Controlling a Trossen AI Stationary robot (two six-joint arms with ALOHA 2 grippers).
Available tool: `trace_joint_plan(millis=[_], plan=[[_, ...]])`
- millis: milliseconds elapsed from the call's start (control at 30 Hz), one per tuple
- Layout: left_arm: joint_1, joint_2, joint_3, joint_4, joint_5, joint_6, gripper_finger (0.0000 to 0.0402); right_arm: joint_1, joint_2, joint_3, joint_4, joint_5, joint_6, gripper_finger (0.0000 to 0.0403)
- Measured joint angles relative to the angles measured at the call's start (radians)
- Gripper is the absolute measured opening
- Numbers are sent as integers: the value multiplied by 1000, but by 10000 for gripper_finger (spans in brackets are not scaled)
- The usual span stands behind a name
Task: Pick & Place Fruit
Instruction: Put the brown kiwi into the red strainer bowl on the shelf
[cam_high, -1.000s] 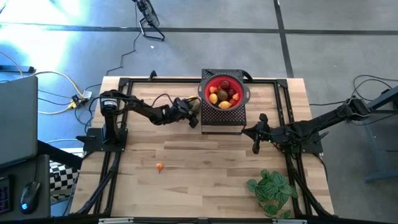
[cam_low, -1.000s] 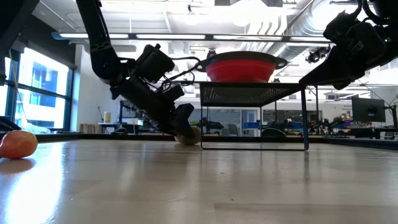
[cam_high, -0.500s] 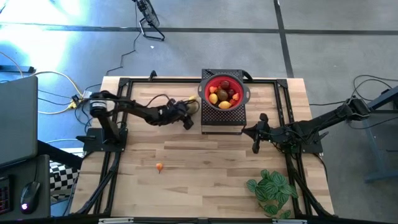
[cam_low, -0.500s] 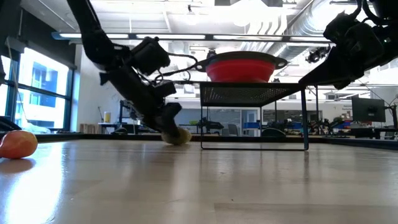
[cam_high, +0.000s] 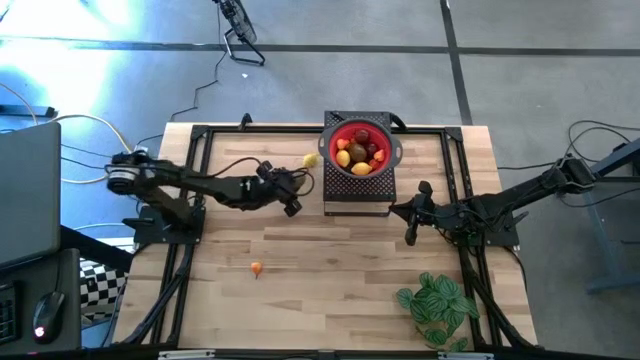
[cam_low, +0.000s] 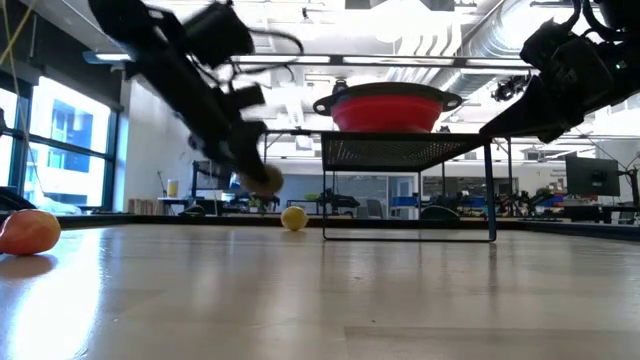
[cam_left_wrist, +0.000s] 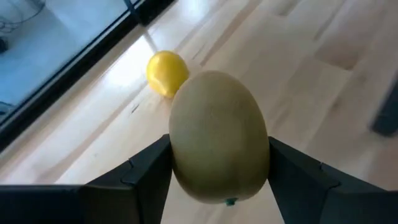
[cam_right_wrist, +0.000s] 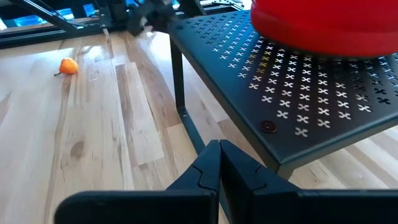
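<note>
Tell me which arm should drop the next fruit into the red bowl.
Left. Its hand already grips a brownish-green fruit, lifted beside the rack holding the red bowl. The right hand is shut and empty.

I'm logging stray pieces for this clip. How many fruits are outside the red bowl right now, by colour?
Yellow fruit: 1
Orange fruit: 1
Brownish-green fruit: 1, held in the left gripper
Total outside the red bowl: 3
</note>
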Motion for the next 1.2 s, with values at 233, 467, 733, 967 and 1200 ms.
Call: trace_joint_plan(millis=[233,467,733,967,1200], plan=[[-65,-170,0,-80,-3,0,225,0,0,0,-2,-1,0,2],[-136,-314,1,-37,-2,35,225,0,0,0,-6,0,0,2],[-171,-354,2,179,45,106,225,0,0,0,-5,0,0,2],[-169,-354,2,393,115,109,225,0,0,0,-6,-1,0,2],[-169,-348,2,484,145,102,225,0,0,0,-6,-1,1,2]])
